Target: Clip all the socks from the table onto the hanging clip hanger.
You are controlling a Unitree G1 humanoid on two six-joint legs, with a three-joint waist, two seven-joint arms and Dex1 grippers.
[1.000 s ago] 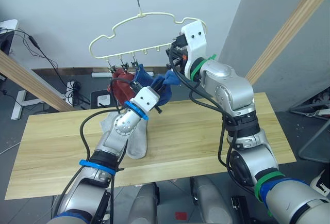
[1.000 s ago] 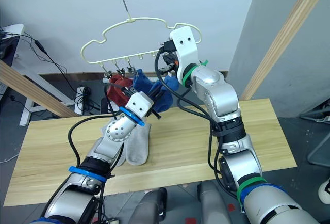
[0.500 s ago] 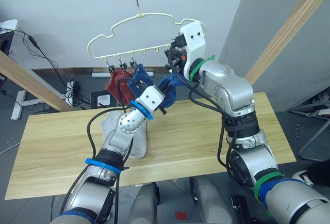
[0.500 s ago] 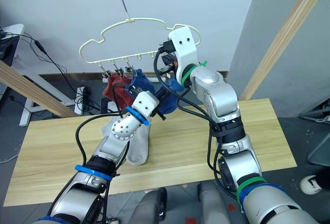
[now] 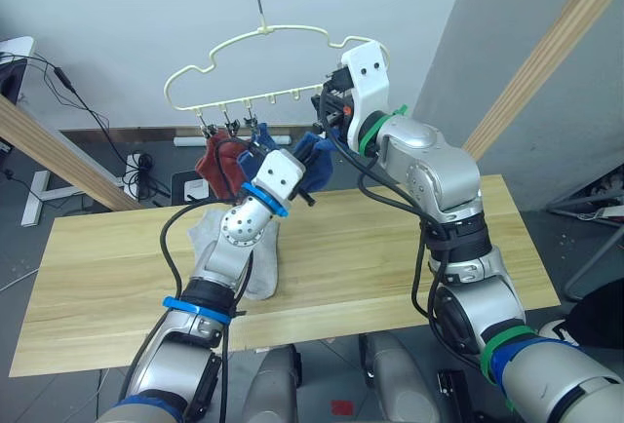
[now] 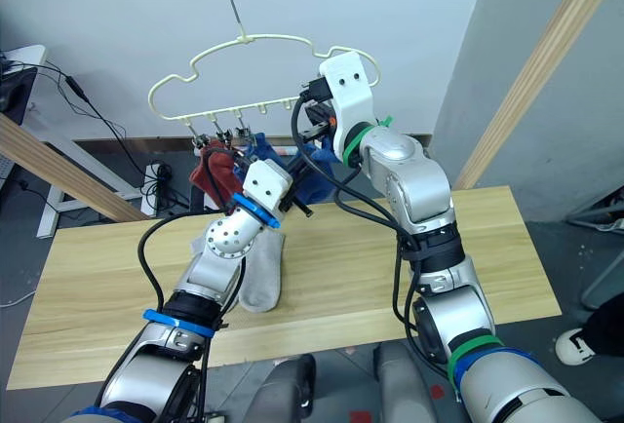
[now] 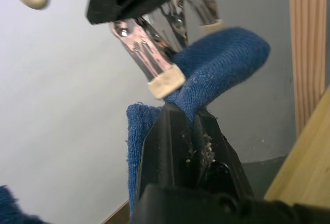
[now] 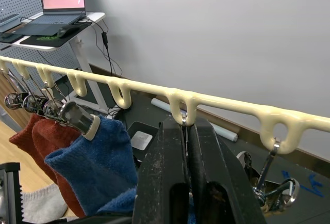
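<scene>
The pale yellow clip hanger [image 5: 263, 62] hangs on its thin hook above the table [image 5: 409, 257]. Two brick red socks [image 5: 216, 157] and one blue sock [image 5: 255, 142] hang from its left clips. My left gripper [image 5: 304, 172] is shut on a second blue sock [image 7: 221, 59], lifted right under an open metal clip [image 7: 154, 61]. That clip is squeezed by my right gripper [image 5: 330, 111], which is shut on it just below the hanger bar [image 8: 216, 102]. Two light grey socks [image 5: 258, 259] lie on the table under my left arm.
Thick wooden poles slant past on the right [image 5: 546, 53] and the left [image 5: 58, 155]. Cables and a power strip [image 5: 136, 165] lie on the floor behind the table. A person's shoe [image 6: 582, 345] shows on the floor at the right.
My left gripper has lifted the blue sock up and toward the clip held by my right gripper. The right arm has stayed in place at the hanger.
</scene>
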